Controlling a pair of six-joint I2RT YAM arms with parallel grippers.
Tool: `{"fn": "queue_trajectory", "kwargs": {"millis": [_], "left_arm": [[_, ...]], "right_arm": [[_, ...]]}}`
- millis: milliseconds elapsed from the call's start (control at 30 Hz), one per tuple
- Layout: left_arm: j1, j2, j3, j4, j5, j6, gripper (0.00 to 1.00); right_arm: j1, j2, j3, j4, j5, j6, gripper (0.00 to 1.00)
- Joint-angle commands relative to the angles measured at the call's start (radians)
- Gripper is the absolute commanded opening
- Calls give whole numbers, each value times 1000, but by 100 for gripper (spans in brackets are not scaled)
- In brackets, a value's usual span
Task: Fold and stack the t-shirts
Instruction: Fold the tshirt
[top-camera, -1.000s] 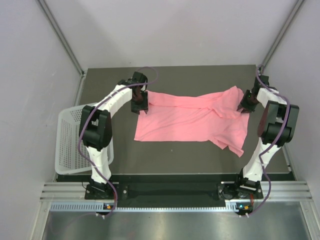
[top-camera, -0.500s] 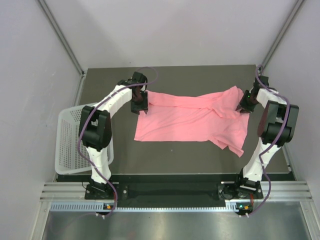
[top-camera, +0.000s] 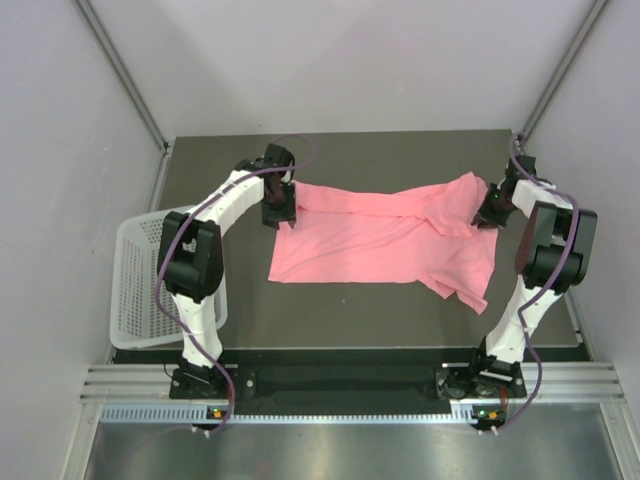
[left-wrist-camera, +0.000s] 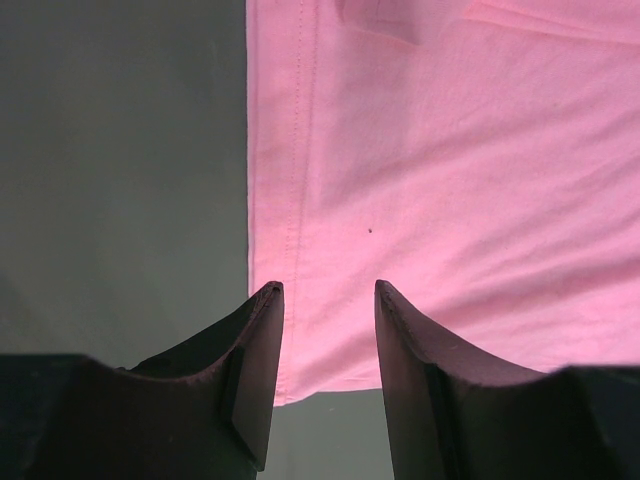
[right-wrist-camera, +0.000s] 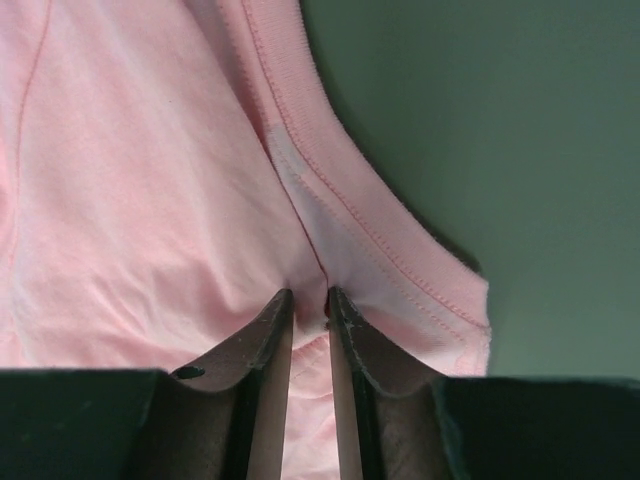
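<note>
Right gripper (right-wrist-camera: 308, 300) is squeezed down narrow on the t-shirt (right-wrist-camera: 150, 200). A ridge of pink fabric is bunched between its two dark fingers (right-wrist-camera: 262, 345), just beside the ribbed collar band (right-wrist-camera: 350, 200), but that's not a firm pinch yet. Left gripper (left-wrist-camera: 328, 290) stands with its jaws parted and a clear gap between them, poised over the shirt's corner beside the stitched hem (left-wrist-camera: 296, 150). The cloth lies flat under that gap with nothing clamped, and I can't tell whether the tips touch it.

Out to the overhead view now. The dark table (top-camera: 350, 310) takes the middle of the picture, and the t-shirt is spread across its middle, running from one gripper to the other. Its left edge is straight and tidy. Its right side is rumpled, with folds gathering toward the collar and a loose flap reaching down toward the near right.

The left arm (top-camera: 215, 215) curves up from its base to the shirt's far-left corner, and the right arm (top-camera: 545, 240) comes up to the far-right end. The white perforated basket (top-camera: 140, 285) sits on the table's left edge beside the left arm, well apart from the shirt.

And the smallest detail: one tiny dark speck (left-wrist-camera: 371, 231) on the pink fabric, just ahead of the left fingers
</note>
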Motion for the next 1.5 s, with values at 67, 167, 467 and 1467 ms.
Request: {"fn": "queue_trajectory", "kwargs": {"millis": [67,167,467,1467], "left_arm": [[4,-62,7,19,1,-2,47],[8,-51,24,25,4,-16,48],[61,22,97,78,134,-108,54],[-5,128,116,215,-106,122,51]], "right_arm": [[15,-46,-23,33,-34,29,15],[15,-74,-17,24,2,32,10],[13,-87,49,-30,34,29,0],[13,-117,131,-134,-21,85,0]]}}
